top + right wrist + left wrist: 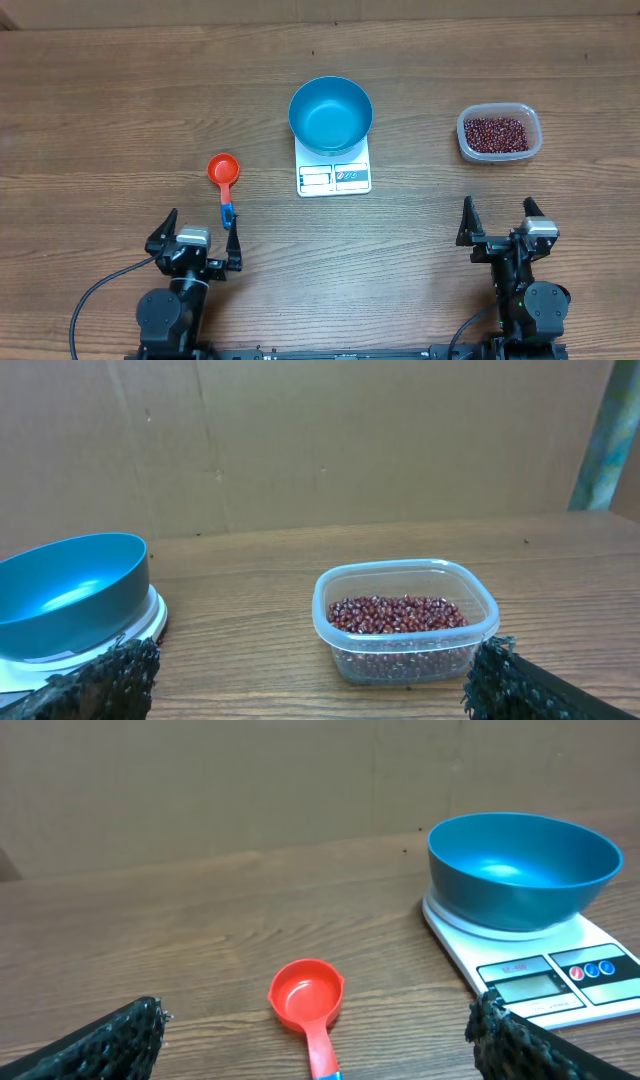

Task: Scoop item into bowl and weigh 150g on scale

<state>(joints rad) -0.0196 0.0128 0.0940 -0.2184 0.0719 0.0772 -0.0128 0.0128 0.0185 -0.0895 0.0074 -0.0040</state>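
The blue bowl (pixel 330 113) (pixel 522 868) (pixel 70 593) stands empty on the white scale (pixel 334 176) (pixel 548 975) (pixel 150 622) at mid-table. Dark red-brown beans (pixel 495 131) (pixel 396 614) fill a clear plastic tub (pixel 499 133) (pixel 405 620) at the right. A red scoop (pixel 223 177) (pixel 308 1005) with a blue-tipped handle lies left of the scale. My left gripper (pixel 200 232) (pixel 320 1055) is open just short of the scoop's handle. Open too, my right gripper (pixel 498 219) (pixel 315 685) waits near the front edge, well short of the tub. Neither holds anything.
A brown cardboard wall stands behind the wooden table (pixel 120 110). Bare wood lies between the scale and the tub, and left of the scoop.
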